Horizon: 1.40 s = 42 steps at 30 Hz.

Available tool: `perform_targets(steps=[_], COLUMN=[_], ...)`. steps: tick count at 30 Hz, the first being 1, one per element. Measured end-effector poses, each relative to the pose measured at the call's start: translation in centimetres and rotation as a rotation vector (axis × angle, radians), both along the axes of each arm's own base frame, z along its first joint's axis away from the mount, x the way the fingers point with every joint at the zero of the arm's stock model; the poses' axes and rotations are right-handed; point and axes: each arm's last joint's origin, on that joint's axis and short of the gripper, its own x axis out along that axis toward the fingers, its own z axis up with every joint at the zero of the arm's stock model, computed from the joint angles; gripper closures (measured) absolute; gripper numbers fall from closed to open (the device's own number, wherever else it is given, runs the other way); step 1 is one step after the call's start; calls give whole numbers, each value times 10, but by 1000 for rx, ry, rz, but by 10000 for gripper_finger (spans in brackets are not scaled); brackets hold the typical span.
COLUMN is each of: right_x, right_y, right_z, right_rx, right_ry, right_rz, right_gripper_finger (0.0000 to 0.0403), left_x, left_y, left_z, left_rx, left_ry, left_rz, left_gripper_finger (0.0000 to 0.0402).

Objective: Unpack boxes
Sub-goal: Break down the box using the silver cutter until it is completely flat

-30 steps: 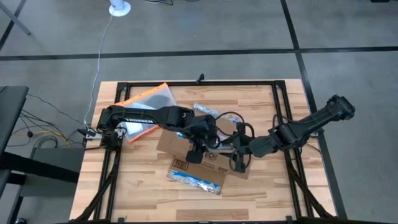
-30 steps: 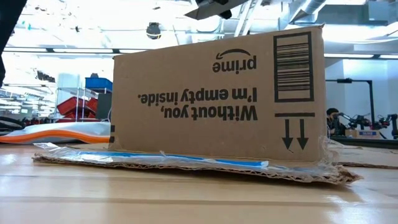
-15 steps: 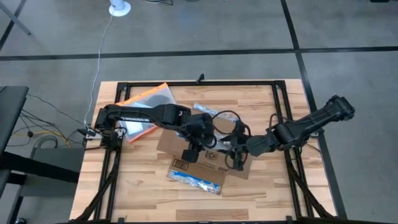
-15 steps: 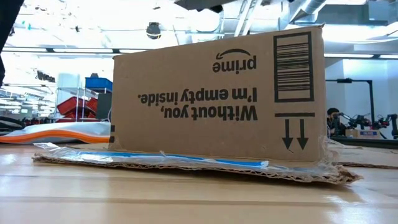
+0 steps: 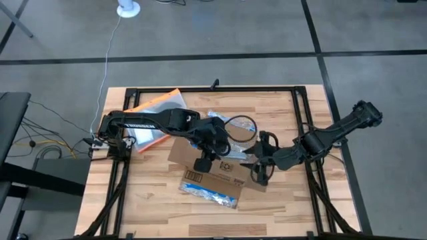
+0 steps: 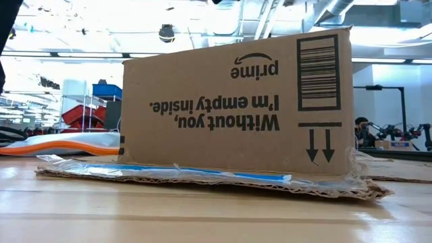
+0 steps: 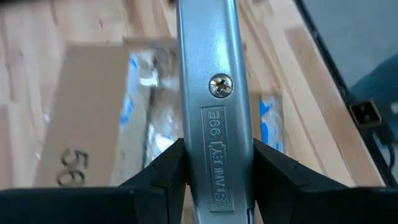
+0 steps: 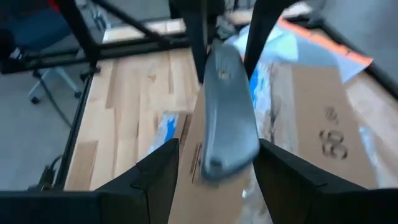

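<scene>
Wooden table, brown printed cardboard box

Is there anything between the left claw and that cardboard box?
Only the tool it holds: the left claw grips a silver utility knife above the box. Nothing else visible blocks it.

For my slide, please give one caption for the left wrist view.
Left end effector shut on a silver utility knife above the taped cardboard box.
</scene>
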Motion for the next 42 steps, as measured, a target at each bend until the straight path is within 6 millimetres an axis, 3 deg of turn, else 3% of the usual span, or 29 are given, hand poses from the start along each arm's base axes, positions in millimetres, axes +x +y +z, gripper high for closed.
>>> perform_targets(steps=[6, 20, 23, 28, 37, 40, 42], right_x=[14, 20, 23, 26, 22, 12, -2], right_y=[-5, -6, -5, -8, -12, -15, -18], right_z=[9, 5, 2, -1, 1, 3, -2], right_rx=[-42, -49, -54, -57, -89, -80, -108], right_ry=[-125, -117, -107, -95, -74, -39, 53], right_rz=[-17, -17, -19, -28, -24, -44, -76], right_gripper_finger=[214, 214, 230, 288, 288, 288, 288], left_x=[2, 4, 4, 4, 5, 5, -3], left_y=[-3, -3, -3, -3, -3, -2, -1], left_z=[2, 7, 7, 7, 7, 8, 3], left_rx=[-7, -16, -16, -16, -1, 27, 41], left_ry=[-35, -86, -86, -87, -97, -101, -6], left_rz=[2, 6, 6, 3, 1, 20, 38], left_gripper_finger=[276, 276, 276, 276, 276, 243, 205])
